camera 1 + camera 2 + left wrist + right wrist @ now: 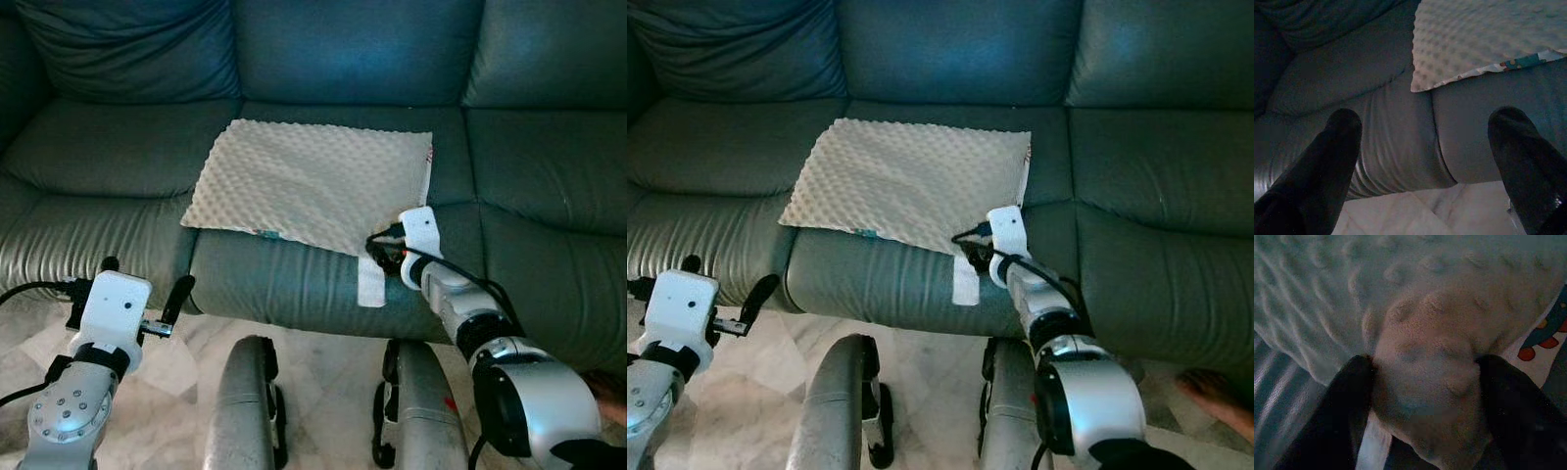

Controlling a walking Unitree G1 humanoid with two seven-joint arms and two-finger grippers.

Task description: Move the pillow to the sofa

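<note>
Clamped on the pillow's [312, 182] near corner, the right gripper [1425, 382] appears to be at the placing step, the pillow lying flat ahead on the sofa [118, 147] seat; next it should release, while the left gripper [1425, 142] hangs spread apart.

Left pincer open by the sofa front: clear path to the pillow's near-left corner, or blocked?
Probably yes. The left pincer hangs open at the sofa front, and nothing lies between it and the pillow corner up on the seat. The right pincer is already shut on the pillow's near-right edge.
</note>
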